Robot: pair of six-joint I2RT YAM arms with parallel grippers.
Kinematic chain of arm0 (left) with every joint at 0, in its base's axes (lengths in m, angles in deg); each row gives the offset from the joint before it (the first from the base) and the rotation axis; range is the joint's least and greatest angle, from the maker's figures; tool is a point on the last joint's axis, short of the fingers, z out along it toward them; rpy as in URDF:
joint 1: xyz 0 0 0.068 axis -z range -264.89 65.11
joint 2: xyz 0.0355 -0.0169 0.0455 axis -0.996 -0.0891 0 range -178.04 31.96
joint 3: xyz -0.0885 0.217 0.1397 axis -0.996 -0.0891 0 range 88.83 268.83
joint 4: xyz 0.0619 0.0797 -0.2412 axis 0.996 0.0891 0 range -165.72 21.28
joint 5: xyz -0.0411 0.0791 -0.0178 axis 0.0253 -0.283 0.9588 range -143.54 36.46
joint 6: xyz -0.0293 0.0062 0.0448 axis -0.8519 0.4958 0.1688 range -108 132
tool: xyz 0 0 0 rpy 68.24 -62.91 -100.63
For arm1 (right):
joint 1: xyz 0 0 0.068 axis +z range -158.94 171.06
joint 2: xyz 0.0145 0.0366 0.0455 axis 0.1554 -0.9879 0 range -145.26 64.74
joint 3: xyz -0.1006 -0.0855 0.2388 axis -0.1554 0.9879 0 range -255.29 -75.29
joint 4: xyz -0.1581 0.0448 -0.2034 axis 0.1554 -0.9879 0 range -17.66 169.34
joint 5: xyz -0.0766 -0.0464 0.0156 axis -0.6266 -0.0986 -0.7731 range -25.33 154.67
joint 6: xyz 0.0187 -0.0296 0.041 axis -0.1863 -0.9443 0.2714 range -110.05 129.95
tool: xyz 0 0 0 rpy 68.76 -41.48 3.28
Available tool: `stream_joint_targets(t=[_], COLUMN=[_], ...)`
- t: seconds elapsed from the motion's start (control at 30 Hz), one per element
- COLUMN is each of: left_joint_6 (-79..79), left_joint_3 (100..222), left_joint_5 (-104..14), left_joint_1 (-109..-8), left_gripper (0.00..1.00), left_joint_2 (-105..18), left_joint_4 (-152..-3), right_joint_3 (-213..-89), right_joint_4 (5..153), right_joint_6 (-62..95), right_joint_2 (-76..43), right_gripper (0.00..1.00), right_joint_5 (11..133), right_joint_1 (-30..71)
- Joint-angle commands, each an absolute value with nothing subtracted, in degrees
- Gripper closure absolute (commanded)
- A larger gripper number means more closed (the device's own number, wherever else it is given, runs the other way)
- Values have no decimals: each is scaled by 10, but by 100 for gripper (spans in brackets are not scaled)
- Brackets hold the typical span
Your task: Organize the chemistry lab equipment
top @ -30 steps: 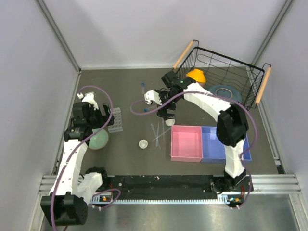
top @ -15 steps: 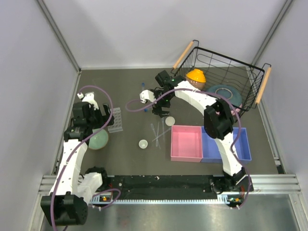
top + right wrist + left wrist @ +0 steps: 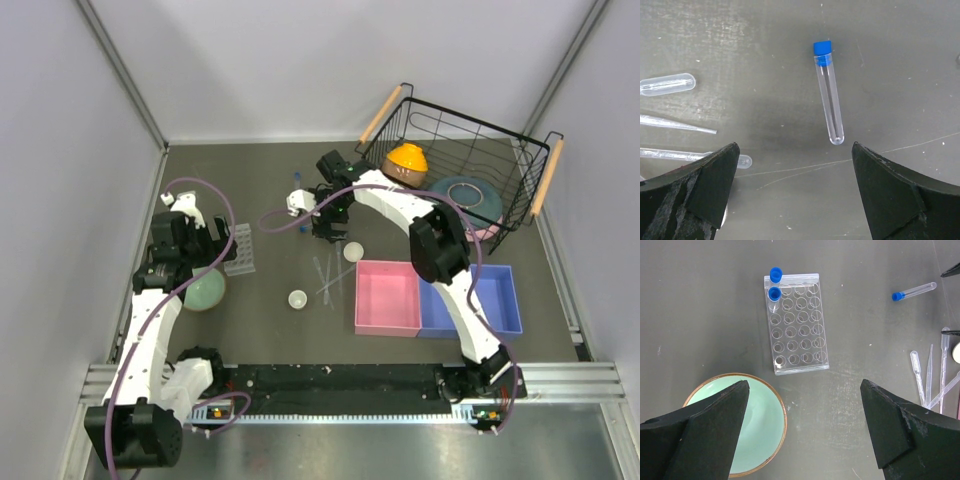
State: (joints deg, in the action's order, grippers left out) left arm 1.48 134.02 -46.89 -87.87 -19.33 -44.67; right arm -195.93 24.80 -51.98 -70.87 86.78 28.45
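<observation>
A clear tube rack (image 3: 240, 248) lies at the left; in the left wrist view the rack (image 3: 796, 322) holds two blue-capped tubes (image 3: 774, 293) at its far corner. A loose blue-capped tube (image 3: 829, 105) lies flat on the table (image 3: 297, 183). Thin pipettes (image 3: 327, 272) lie mid-table, also at the right wrist view's left edge (image 3: 667, 84). Two white dishes (image 3: 352, 251) (image 3: 297, 299) sit near them. My right gripper (image 3: 795, 185) is open and empty above the table beside the loose tube (image 3: 325, 222). My left gripper (image 3: 805, 425) is open and empty, near the rack.
A pale green bowl (image 3: 735, 425) sits just under my left gripper, beside the rack. A black wire basket (image 3: 520, 150) at the back right holds an orange bowl (image 3: 408, 157) and a teal plate (image 3: 465, 190). A pink bin (image 3: 388, 297) and a blue bin (image 3: 480, 297) stand front right.
My right gripper has moved left and away from over the white dish toward the loose tube, leaving the dish uncovered. The left arm has not moved.
</observation>
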Motion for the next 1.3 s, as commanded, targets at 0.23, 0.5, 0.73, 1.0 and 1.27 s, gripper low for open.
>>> stream_joint_targets(t=[0.23,0.5,0.73,1.0,1.27], left_joint_6=[22,22,22,19,-36], left_joint_3=[1343,1343,1343,1343,1330], left_joint_5=[-471,-473,-473,-457,-388], left_joint_1=[-881,-881,-881,-881,-881], left_gripper=[1,1,1,1,1], left_joint_2=[-196,-199,-200,-190,-132], left_joint_4=[-469,-468,-467,-468,-471], right_joint_3=[-2033,-2059,-2047,-2017,-1975], right_joint_4=[266,277,274,244,238], right_joint_6=[-532,-525,-517,-507,-417], right_joint_2=[-757,-788,-791,-769,-728], right_gripper=[11,30,64,82,91], right_joint_5=[871,861,856,862,872], right_joint_1=[292,294,295,296,292])
